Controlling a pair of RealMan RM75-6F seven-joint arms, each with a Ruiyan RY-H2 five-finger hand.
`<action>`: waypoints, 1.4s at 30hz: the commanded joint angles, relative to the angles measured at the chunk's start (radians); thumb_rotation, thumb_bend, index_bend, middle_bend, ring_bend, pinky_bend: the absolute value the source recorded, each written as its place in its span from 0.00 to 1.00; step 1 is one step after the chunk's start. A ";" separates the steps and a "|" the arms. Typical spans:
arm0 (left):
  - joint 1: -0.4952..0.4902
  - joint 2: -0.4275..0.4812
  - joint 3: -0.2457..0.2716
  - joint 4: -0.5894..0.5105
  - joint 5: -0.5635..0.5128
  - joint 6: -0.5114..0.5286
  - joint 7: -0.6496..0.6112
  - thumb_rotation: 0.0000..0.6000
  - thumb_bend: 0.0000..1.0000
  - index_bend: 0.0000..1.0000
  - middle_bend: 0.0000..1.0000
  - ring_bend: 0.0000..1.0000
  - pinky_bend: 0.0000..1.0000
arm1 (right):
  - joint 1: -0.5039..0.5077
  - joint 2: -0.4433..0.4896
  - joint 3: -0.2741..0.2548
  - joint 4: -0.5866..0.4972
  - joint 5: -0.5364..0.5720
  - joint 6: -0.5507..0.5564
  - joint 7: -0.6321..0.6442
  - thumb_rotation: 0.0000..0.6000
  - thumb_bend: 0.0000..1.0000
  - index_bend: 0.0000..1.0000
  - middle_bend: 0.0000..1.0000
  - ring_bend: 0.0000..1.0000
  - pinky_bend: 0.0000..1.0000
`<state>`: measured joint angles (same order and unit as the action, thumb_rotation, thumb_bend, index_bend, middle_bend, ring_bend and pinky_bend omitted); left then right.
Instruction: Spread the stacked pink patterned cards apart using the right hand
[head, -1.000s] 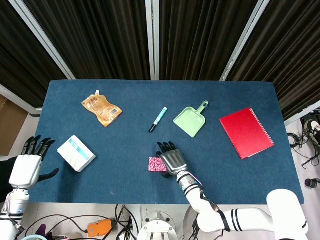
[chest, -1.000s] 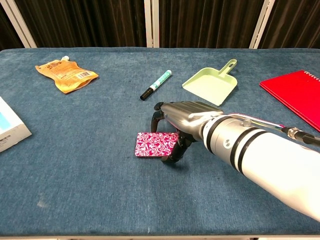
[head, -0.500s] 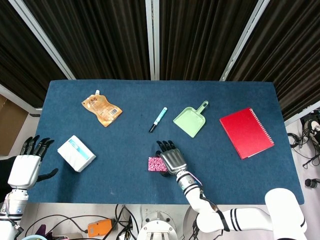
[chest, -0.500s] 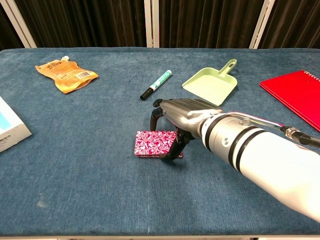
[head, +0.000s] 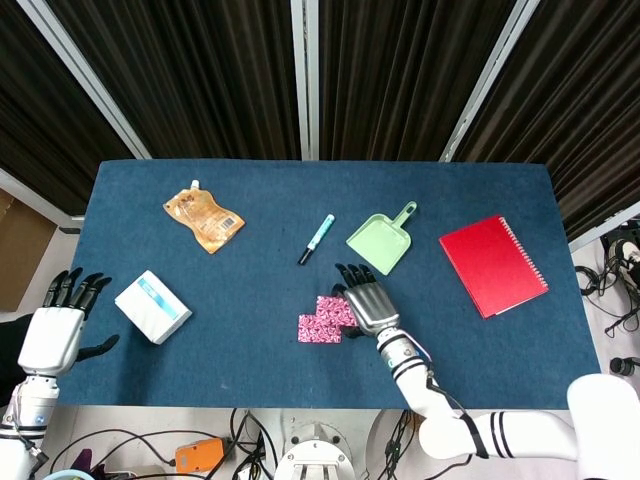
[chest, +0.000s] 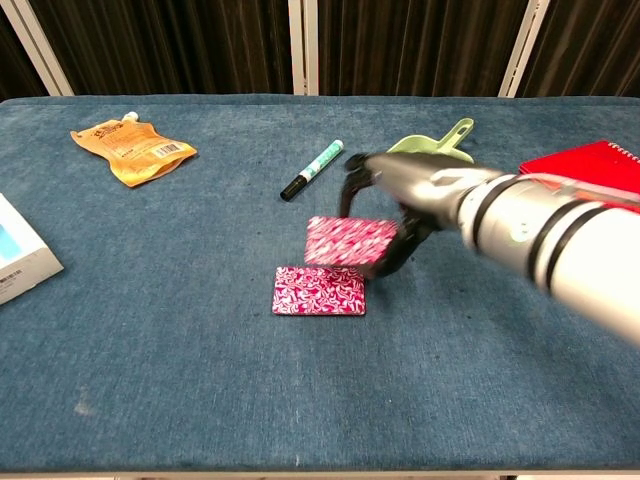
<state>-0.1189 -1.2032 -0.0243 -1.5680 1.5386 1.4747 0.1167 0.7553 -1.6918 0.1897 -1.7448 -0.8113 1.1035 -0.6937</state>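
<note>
One part of the pink patterned cards lies flat on the blue table, seen in the head view as cards. My right hand grips a second pink patterned part between thumb and fingers, a little beyond and to the right of the lying one. That held part looks blurred and appears just off the cloth. The head view shows the right hand with the held cards at its left side. Off the table's left edge, my left hand holds nothing, fingers apart.
A black-capped marker and a green dustpan lie just beyond the right hand. A red notebook is at the right, an orange pouch at the far left, and a white box at the left edge.
The right hand has drawn the upper cards off the stack, away from me and to the right. The lower cards stay in place. The left hand has barely moved.
</note>
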 joint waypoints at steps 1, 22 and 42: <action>-0.001 -0.001 0.001 -0.002 0.000 -0.002 0.003 1.00 0.08 0.15 0.13 0.00 0.00 | -0.012 0.061 0.000 0.016 0.008 -0.042 0.047 1.00 0.44 0.53 0.09 0.00 0.00; 0.000 0.005 0.000 -0.028 -0.008 -0.002 0.038 1.00 0.08 0.15 0.13 0.00 0.00 | 0.016 0.090 -0.051 0.201 -0.008 -0.188 0.168 1.00 0.44 0.35 0.09 0.00 0.00; 0.002 -0.007 0.002 -0.009 0.000 0.009 0.029 1.00 0.08 0.15 0.13 0.00 0.00 | 0.016 0.067 -0.104 -0.053 -0.068 -0.079 0.083 1.00 0.43 0.31 0.05 0.00 0.00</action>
<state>-0.1174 -1.2099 -0.0227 -1.5771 1.5390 1.4831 0.1463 0.7631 -1.5943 0.0917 -1.7958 -0.8921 1.0049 -0.5823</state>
